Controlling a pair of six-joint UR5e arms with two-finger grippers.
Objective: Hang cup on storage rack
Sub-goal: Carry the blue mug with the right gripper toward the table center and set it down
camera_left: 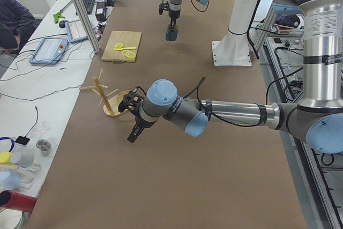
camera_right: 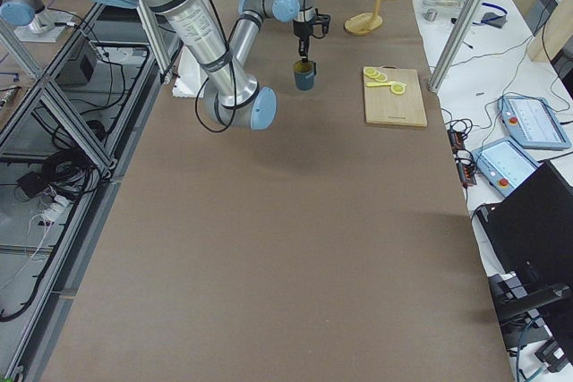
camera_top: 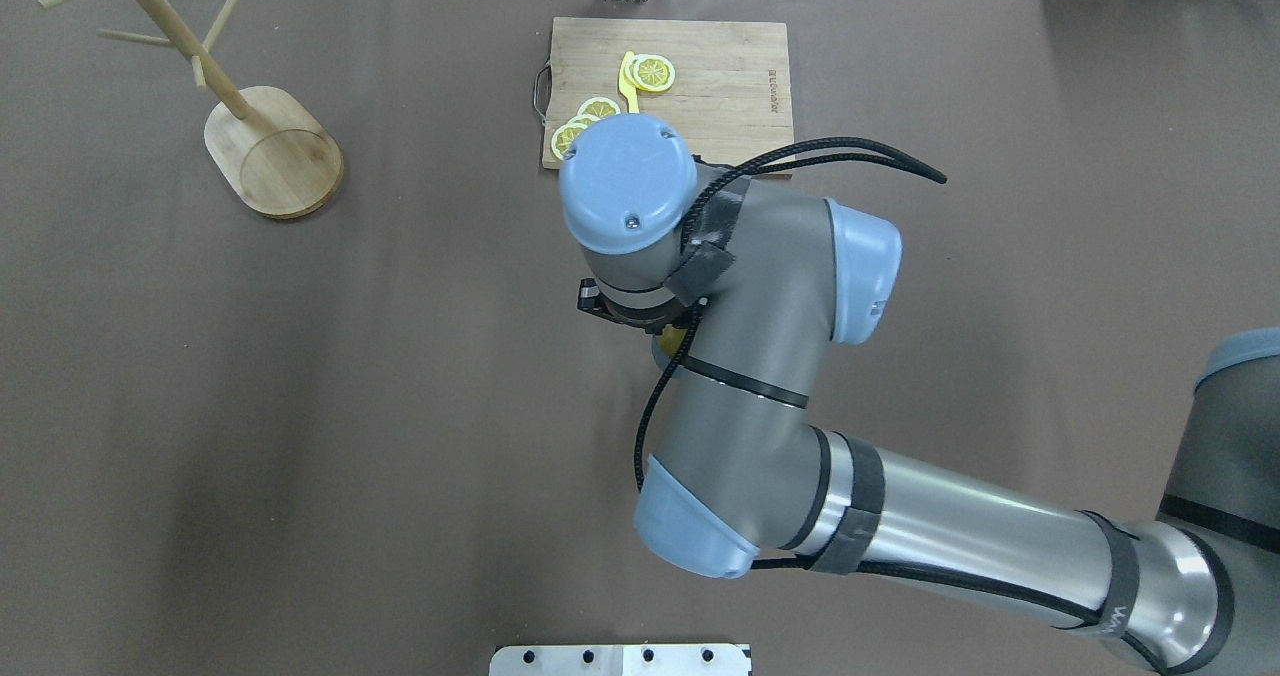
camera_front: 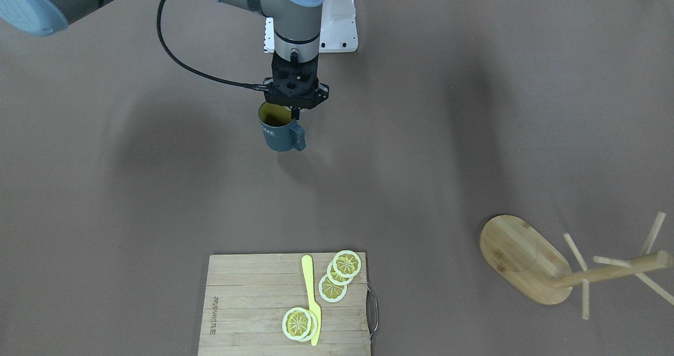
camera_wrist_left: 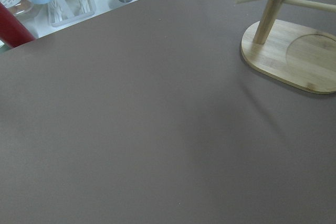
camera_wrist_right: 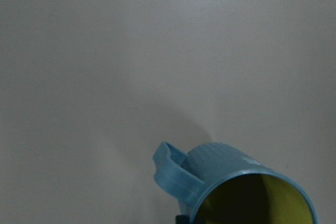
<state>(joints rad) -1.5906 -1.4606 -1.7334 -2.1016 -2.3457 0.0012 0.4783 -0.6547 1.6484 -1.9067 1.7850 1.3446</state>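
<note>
Black right tool (camera_front: 294, 115) upright on cup (camera_front: 278, 136)

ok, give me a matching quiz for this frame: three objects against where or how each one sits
Things:
1. cup
2. storage rack
3. lemon slices

Places or states:
A. lying flat on the cutting board
B. standing upright, with every peg bare
C. held at its rim by the right gripper

Pairs: 1-C, 2-B, 3-A
</note>
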